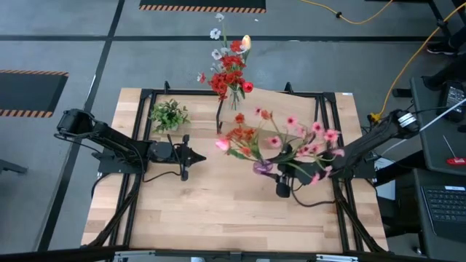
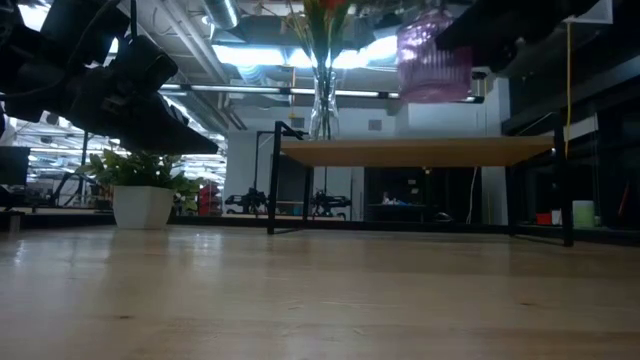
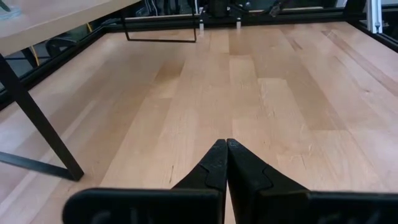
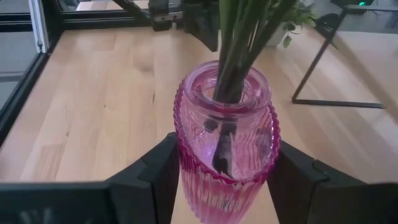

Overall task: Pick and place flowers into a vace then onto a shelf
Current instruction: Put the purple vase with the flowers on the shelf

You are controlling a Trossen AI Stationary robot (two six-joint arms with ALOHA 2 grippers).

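Right tool (image 4: pixel 224 180) clamped on pink vase (image 4: pixel 225 143), flowers (image 1: pixel 291 142) inside; keep upright toward shelf (image 2: pixel 415 152). Left tool (image 3: pixel 225 163) pinched together, idle.

No readable text, no labels, no brand marks, no numbers, no signs in any view

tabletop (image 1: pixel 218 211): shelf (image 2: pixel 420 151), potted plant (image 1: pixel 169 115) standing on it; shelf: clear glass vase (image 2: pixel 322 108) of flowers (image 1: pixel 230 69)
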